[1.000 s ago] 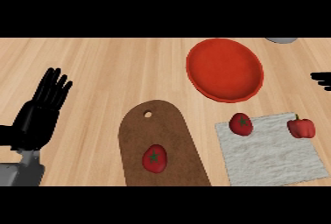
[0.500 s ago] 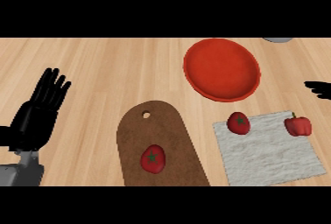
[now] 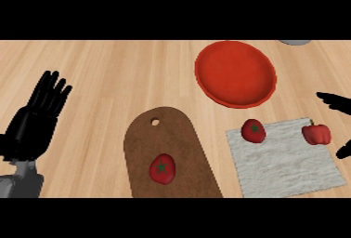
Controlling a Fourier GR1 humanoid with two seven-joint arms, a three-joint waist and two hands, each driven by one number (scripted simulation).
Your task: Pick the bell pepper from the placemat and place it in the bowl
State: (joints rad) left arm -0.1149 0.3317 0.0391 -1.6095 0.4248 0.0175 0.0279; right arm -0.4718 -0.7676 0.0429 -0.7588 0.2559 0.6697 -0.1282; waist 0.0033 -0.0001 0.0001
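Bell pepper on placemat right edge. Right hand spread beside it, not touching. Left hand spread, resting at surface's left edge.

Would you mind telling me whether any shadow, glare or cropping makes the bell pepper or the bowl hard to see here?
Head view: even light, no glare; the bell pepper shows whole on the placemat, the red bowl fully visible. Head view: the right robot hand is cropped at the right edge, only dark fingers showing; a grey object is cut off at the top.
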